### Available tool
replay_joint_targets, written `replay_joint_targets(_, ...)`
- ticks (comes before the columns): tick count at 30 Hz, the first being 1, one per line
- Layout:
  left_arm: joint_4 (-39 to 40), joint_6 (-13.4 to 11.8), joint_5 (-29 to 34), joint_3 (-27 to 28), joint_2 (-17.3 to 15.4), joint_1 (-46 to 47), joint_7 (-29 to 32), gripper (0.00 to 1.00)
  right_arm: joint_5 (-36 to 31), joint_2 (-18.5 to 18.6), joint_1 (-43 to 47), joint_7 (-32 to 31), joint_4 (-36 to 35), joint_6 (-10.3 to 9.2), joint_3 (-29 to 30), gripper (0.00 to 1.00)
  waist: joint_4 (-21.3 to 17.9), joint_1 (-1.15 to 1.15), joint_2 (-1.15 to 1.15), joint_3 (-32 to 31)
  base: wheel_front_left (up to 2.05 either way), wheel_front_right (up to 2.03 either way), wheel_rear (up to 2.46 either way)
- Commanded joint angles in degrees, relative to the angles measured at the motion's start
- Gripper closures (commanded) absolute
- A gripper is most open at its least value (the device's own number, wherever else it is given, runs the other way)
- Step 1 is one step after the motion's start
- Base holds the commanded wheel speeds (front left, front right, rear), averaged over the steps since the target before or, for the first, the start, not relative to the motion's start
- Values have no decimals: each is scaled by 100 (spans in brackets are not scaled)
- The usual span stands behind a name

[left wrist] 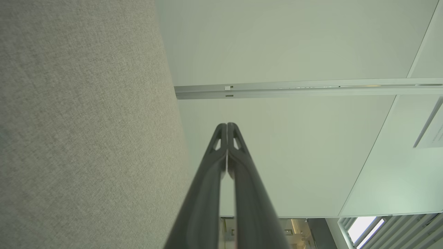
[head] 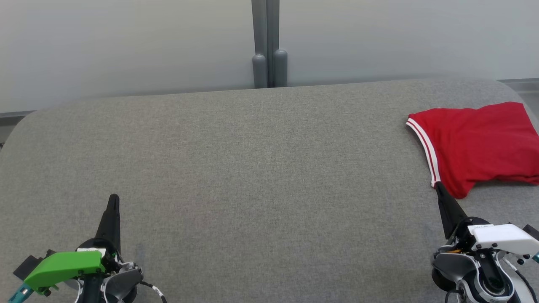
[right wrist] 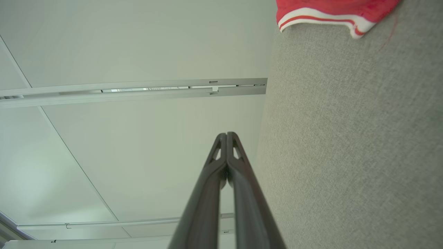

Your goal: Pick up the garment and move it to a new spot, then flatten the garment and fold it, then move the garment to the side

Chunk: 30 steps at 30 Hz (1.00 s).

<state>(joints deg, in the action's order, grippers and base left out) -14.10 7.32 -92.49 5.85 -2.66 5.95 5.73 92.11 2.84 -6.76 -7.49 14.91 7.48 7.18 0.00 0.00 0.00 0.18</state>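
Note:
The garment (head: 478,147) is red with white-striped trim, lying folded near the right edge of the grey fabric surface (head: 261,176). Its trimmed edge (right wrist: 322,15) also shows at the top of the right wrist view. My right gripper (head: 438,186) is shut, empty, its tips just below the garment's lower left corner; whether they touch it I cannot tell. In the right wrist view, the right gripper (right wrist: 227,133) has its fingers pressed together. At the lower left my left gripper (head: 113,198) (left wrist: 227,124) is shut on nothing, far from the garment.
A pale wall with a grey vertical post (head: 266,42) runs behind the surface. The surface has rounded far corners and the garment lies close to its right edge. Wide bare fabric stretches between the two grippers.

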Motion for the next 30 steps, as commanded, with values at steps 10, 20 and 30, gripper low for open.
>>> replay_joint_targets(10, 16, 34, -1, 27, -40, 64, -1, 100, 26, 7, -50, -18, -24, 2, 13, 100, 0, 0, 0, 0, 0, 0, 0)
replay_joint_targets(20, 16, 34, -1, 27, -39, 64, 0, 100, 26, 7, -50, -18, -24, 2, 12, 100, 0, 0, 0, 0, 0, 0, 0)
replay_joint_targets(30, 17, 34, -1, 27, -39, 64, -1, 100, 26, 7, -50, -17, -24, 2, 12, 100, 0, 0, 0, 0, 0, 0, 0)
